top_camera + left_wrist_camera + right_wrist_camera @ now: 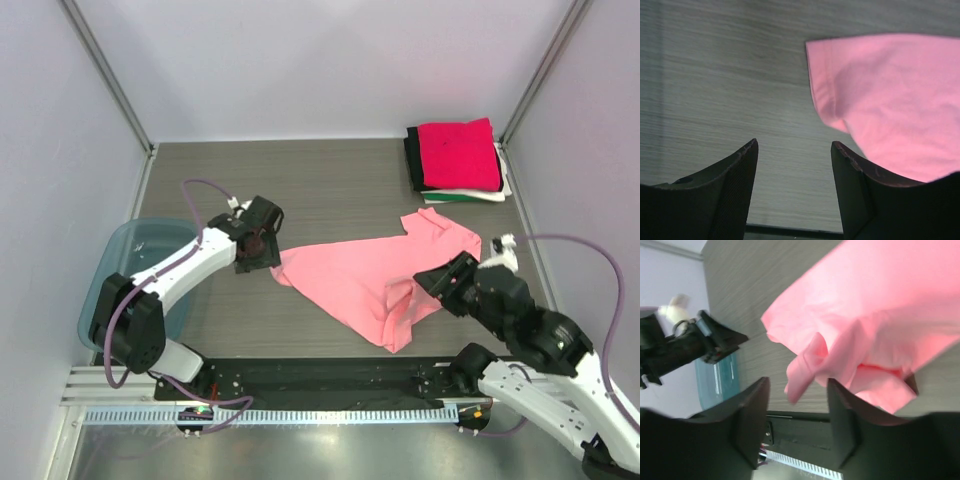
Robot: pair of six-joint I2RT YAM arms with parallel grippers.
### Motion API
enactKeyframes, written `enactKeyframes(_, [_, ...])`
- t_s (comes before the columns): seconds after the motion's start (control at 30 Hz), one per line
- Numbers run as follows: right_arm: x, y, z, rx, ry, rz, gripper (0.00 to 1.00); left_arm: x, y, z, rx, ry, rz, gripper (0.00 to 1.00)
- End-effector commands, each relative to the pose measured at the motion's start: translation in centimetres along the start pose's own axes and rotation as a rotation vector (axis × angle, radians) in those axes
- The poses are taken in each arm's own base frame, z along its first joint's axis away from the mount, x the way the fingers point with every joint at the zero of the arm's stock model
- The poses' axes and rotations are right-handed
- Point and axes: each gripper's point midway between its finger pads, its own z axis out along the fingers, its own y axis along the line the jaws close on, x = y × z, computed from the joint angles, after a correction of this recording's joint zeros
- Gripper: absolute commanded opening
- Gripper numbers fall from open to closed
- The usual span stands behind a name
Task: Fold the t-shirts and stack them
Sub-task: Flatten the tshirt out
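On the grey wood-grain desk point(330, 180), one job is left. The light salmon-pink cotton t-shirt point(360, 285) lies loose across the middle of the desk. It is spread at a slant, and its near right corner is bunched and doubled over rather than squared. By the look of it, the folding of this shirt has barely begun, and it has not yet been carried to the pile.

The translucent blue plastic bin point(140, 245) sits at the left edge under the left arm, and nothing shows inside it.

In the far right corner stands the finished stack of folded t-shirts point(458, 155). Bright magenta-red is on top, with black, white and green edges showing beneath.

The left end effector point(792, 145) hangs just off the pink shirt's left tip, its jaws apart with only bare desk between them. The right end effector point(797, 382) is at the bunched corner, jaws also apart. A crumpled fold lies at its tips but is not clamped.
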Motion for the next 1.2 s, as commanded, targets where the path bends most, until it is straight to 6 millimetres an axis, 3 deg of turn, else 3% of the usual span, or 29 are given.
enactKeyframes(0.0, [1.8,-4.6,-0.4,0.092,0.023,0.056,0.65,-4.7,-0.7,-2.3,0.100,-0.160,-0.077,0.61])
enactKeyframes(0.03, [1.7,-5.2,-0.7,0.099,0.010,0.064,0.71,-5.1,-0.1,-2.3,0.092,-0.167,-0.089,0.61])
enactKeyframes(0.1, [0.8,-6.4,-1.0,0.152,-0.037,0.039,0.74,-5.2,0.2,-2.1,0.086,-0.168,-0.090,0.61])
enactKeyframes(0.2, [-1.8,-5.9,-1.5,0.190,-0.128,-0.057,0.76,-5.0,0.4,-1.5,0.083,-0.161,-0.089,0.60])
enactKeyframes(0.3, [-3.8,-4.8,-0.2,0.276,-0.173,-0.191,0.81,-4.8,-0.1,-0.7,0.100,-0.159,-0.093,0.59])
enactKeyframes(0.4, [-5.5,-1.9,1.8,0.305,-0.201,-0.304,0.81,-4.3,-0.8,0.8,0.118,-0.135,-0.102,0.58])
enactKeyframes(0.47, [-5.3,-0.4,3.8,0.307,-0.174,-0.359,0.79,-4.2,-1.3,1.5,0.127,-0.121,-0.104,0.58])
enactKeyframes(0.57, [-5.0,1.5,5.3,0.272,-0.148,-0.373,0.77,-3.9,-2.0,3.3,0.124,-0.084,-0.097,0.57])
enactKeyframes(0.67, [-4.1,1.8,6.6,0.258,-0.111,-0.377,0.76,-3.7,-1.9,5.1,0.074,-0.063,-0.094,0.58])
enactKeyframes(1.0, [-2.6,-1.2,6.9,0.278,-0.075,-0.375,0.73,-4.0,-1.0,8.4,0.002,-0.044,-0.095,0.56])
enactKeyframes(1.17, [-2.3,-1.7,7.3,0.284,-0.060,-0.374,0.72,-3.8,-1.2,9.3,0.014,-0.043,-0.113,0.53])
